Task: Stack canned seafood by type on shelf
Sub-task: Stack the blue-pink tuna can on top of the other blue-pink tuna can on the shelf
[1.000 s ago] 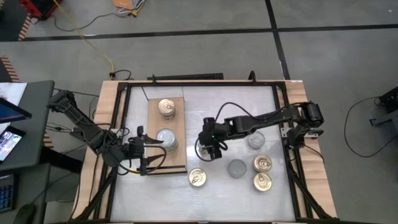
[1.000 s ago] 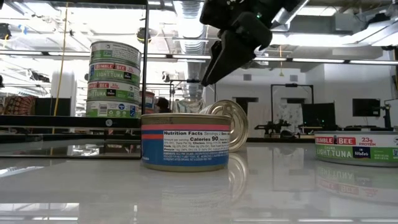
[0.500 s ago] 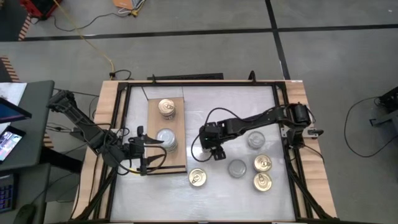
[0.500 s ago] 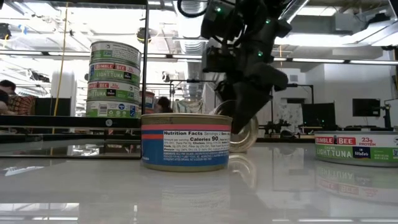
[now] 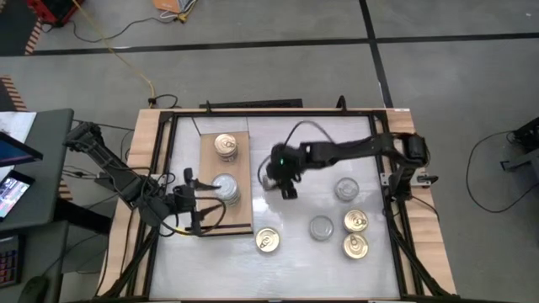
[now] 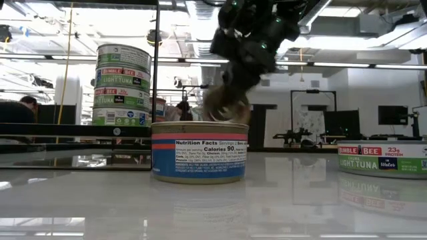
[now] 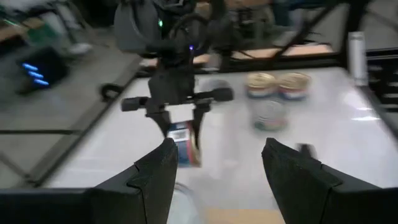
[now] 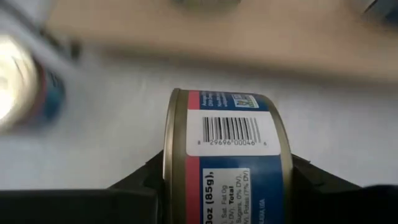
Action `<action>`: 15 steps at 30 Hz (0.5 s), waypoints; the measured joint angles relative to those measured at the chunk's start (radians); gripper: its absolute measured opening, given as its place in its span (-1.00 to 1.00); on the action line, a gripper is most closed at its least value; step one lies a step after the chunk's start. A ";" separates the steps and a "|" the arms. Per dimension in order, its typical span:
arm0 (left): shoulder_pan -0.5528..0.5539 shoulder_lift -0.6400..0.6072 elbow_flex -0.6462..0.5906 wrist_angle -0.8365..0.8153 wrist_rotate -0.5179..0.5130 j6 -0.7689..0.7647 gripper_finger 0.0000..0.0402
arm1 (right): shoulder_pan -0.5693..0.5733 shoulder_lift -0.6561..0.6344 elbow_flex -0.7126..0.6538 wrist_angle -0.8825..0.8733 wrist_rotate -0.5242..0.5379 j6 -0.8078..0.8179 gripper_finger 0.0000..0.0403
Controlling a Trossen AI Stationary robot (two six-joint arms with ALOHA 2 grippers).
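Tan wood marks the shelf [image 5: 226, 185], a board on the white tabletop [image 5: 320, 139] at centre left of the high view, with wooden side rails [image 5: 143, 151] flanking the table. At the frame's left the left gripper [image 5: 205, 208] hangs high over the shelf's near half, its fingers [image 7: 155, 180] spread apart with nothing between them, just beside a silver-topped stack of tins [image 5: 225, 188]. Toward the shelf's far end stands a gold-topped tin [image 5: 226, 145]. In the low view a tall stack of green-labelled tuna tins [image 6: 123, 85] rises at the left, behind a black post. Right of the shelf, near the middle of the high view, the right gripper [image 5: 283, 175] hangs above the table with its fingers pinching a blue-and-red-labelled tin [image 8: 227, 168] turned on edge, barcode facing the wrist camera; the left wrist view shows the same tin [image 7: 182, 137] clear of the surface. Lower in the high view, a gold-topped tin [image 5: 268, 242] sits just off the shelf's near corner. Farther right lie two silver-topped tins [image 5: 346, 189] [image 5: 320, 227] and two more gold-topped ones [image 5: 356, 221] [image 5: 354, 246], close together.
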 joint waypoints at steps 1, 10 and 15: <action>0.000 0.000 0.000 -0.001 -0.032 0.018 0.12 | -0.022 -0.009 0.000 0.036 -0.036 0.009 0.01; 0.019 0.000 0.000 0.064 -0.463 0.397 0.12 | -0.194 -0.025 0.000 0.343 -0.254 0.179 0.04; 0.084 -0.007 0.000 0.178 -0.467 0.645 0.12 | -0.236 -0.021 0.013 0.486 -0.316 0.282 0.02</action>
